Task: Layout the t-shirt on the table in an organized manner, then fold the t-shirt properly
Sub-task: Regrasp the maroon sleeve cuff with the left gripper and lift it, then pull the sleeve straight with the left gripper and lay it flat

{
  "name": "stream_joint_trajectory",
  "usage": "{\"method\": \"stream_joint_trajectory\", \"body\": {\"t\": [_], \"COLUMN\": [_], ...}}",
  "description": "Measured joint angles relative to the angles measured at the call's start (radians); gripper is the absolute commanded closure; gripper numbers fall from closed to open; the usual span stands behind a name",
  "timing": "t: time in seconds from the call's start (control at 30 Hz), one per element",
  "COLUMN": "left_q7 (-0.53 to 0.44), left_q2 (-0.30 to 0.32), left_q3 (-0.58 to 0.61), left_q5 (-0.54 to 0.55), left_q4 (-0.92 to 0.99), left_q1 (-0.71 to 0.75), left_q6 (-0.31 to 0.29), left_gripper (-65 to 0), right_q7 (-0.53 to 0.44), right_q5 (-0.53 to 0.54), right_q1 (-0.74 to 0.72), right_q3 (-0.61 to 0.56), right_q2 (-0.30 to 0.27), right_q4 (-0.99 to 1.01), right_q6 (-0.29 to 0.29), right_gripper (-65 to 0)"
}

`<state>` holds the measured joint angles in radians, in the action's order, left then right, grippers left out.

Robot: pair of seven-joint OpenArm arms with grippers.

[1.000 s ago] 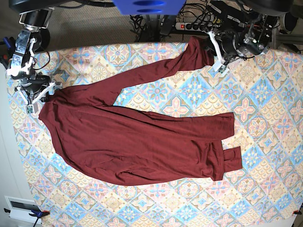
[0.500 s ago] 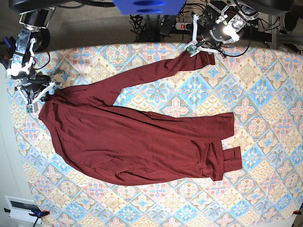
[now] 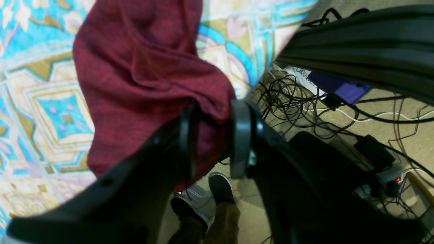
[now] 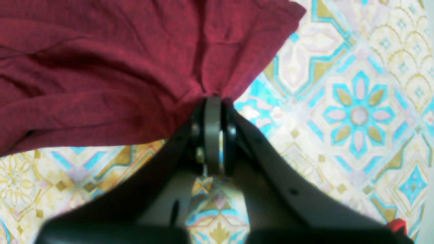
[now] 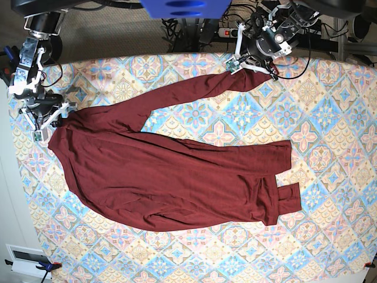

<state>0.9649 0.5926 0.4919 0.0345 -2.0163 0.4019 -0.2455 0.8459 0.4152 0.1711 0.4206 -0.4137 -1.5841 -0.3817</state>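
The dark maroon t-shirt [image 5: 177, 171] lies spread across the patterned table [image 5: 330, 147], one long sleeve reaching to the far edge. My left gripper [image 5: 247, 66] sits at that sleeve's end. In the left wrist view its jaws [image 3: 213, 142] stand partly apart, with bunched sleeve cloth [image 3: 142, 67] between them above the table edge [image 3: 51, 101]. At the table's left side my right gripper [image 5: 50, 121] holds the garment's corner. In the right wrist view it [image 4: 213, 101] is shut tight on a gathered fold of the t-shirt [image 4: 101, 51] above the table [image 4: 356, 115].
Past the far table edge lie tangled cables [image 3: 339, 112] and a power strip [image 5: 227, 32] on the floor. A person's shoes [image 3: 220, 184] show below the left gripper. A white box [image 5: 23, 259] sits at the near left corner.
My left gripper swung inward from beside the sleeve end onto the cuff, and its jaws narrowed around the cloth. The sleeve end shifted slightly. The right gripper held its grip and did not move.
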Motion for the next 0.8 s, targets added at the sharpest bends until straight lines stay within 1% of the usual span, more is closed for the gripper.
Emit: {"method": "stream_joint_trajectory", "body": {"t": [0.2, 0.3, 0.5, 0.6, 0.7, 0.8], "left_q7": [0.000, -0.005, -0.011, -0.007, -0.002, 0.005], "left_q2": [0.000, 0.000, 0.000, -0.005, -0.006, 0.000], "left_q3": [0.000, 0.000, -0.010, -0.099, -0.263, -0.438], "left_q5": [0.005, 0.008, 0.000, 0.125, 0.336, 0.573], "left_q4": [0.000, 0.000, 0.000, 0.000, 0.000, 0.002], "left_q1": [0.000, 0.000, 0.000, 0.002, -0.001, 0.000], "left_q6": [-0.002, -0.003, 0.005, 0.000, 0.000, 0.007], "left_gripper": [-7.5, 0.0, 0.0, 0.0, 0.0, 0.0], "right_q7": [0.000, 0.000, 0.000, 0.000, 0.000, 0.000], "right_q5": [0.000, 0.000, 0.000, 0.000, -0.001, -0.001], "right_q1": [0.000, 0.000, 0.000, 0.000, 0.000, -0.001], "right_q3": [0.000, 0.000, 0.000, 0.000, 0.001, 0.001], "right_q2": [0.000, 0.000, 0.000, 0.000, 0.000, 0.000], "right_q4": [0.000, 0.000, 0.000, 0.000, 0.000, 0.000], "right_q6": [0.000, 0.000, 0.000, 0.000, 0.000, 0.000], "right_gripper": [0.0, 0.0, 0.0, 0.0, 0.0, 0.0]}}
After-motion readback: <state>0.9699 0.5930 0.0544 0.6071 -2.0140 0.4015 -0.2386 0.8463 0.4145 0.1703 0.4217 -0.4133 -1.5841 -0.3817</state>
